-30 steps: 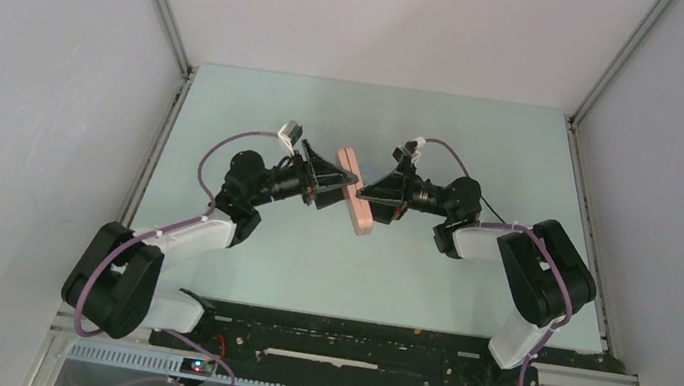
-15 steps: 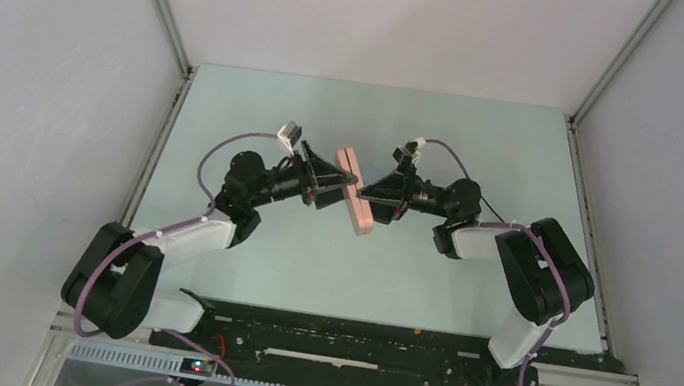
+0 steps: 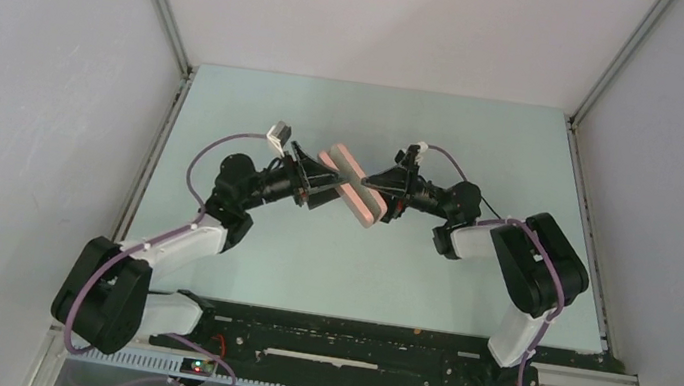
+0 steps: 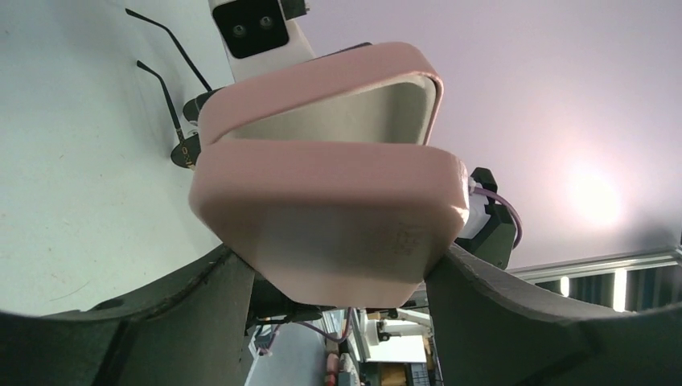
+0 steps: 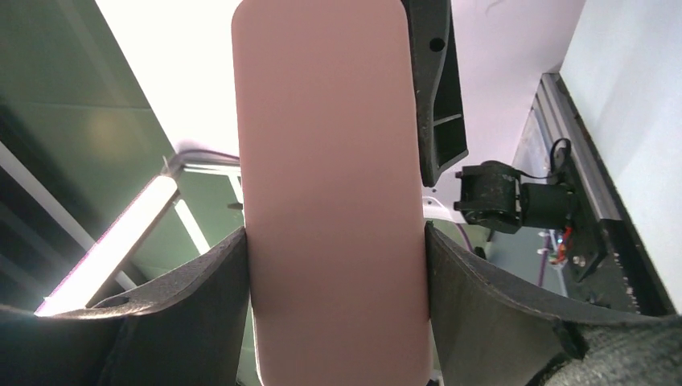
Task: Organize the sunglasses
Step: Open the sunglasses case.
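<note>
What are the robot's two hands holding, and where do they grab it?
Both hold the pink case, which gapes partly open. The left gripper clamps one half across its sides; the right gripper clamps the other half by its long edges.

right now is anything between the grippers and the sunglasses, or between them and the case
Yes, the pink case itself: left gripper and right gripper both clamp it, partly open. The sunglasses lie on the table beyond it in the left wrist view, nothing visible between them and the case.
</note>
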{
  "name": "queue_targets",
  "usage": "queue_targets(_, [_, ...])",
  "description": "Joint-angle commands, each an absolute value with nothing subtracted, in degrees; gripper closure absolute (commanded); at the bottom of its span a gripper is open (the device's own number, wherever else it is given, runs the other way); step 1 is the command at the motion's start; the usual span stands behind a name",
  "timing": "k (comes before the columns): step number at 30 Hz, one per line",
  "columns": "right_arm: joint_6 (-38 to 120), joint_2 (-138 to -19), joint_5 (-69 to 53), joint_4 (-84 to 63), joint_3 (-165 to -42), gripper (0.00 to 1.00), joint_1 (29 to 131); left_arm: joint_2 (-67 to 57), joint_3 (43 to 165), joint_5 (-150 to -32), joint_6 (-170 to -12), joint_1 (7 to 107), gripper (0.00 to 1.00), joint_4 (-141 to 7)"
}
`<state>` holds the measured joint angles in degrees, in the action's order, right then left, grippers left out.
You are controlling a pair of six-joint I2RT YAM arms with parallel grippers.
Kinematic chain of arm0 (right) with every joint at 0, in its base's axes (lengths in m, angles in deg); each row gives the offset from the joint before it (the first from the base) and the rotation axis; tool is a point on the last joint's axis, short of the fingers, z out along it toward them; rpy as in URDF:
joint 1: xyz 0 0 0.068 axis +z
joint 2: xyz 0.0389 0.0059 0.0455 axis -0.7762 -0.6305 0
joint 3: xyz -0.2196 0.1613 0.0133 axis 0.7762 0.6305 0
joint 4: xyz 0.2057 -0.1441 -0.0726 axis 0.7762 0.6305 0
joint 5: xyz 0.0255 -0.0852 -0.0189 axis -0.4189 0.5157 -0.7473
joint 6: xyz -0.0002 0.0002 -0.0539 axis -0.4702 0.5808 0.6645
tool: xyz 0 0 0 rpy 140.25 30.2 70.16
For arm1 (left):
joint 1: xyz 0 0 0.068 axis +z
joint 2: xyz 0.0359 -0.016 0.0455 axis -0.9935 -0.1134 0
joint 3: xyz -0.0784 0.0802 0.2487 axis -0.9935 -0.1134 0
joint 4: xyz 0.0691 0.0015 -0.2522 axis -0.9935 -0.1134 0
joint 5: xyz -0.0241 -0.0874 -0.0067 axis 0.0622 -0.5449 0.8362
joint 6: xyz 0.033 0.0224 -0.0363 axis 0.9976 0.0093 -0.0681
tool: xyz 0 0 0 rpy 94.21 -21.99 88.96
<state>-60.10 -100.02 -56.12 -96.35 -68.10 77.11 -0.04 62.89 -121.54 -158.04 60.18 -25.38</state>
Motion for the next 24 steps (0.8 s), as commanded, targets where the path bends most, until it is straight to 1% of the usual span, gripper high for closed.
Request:
queue_targets(1, [-69.0, -102.3, -52.4, -98.2, -66.2, 0.85, 76.4, 4.7, 63.2, -125.9, -153.7, 60.9, 1.00, -18.4])
queue_targets(4, [-71.7, -102.3, -50.8, -98.2, -65.3, 0.88, 76.7, 5.4, 63.3, -127.1, -152.8, 60.8, 1.00, -18.4])
queue_targets(8, [-74.1, -102.1, -49.5, -98.2, -65.1, 0.89, 77.1, 6.5, 63.7, -128.6, -151.8, 60.9, 1.00, -18.4])
queue_targets(24, [-79.0, -104.4, -48.6, -98.2, -64.7, 0.87, 77.2, 8.8, 63.5, -130.4, -149.7, 61.0, 1.00, -18.3])
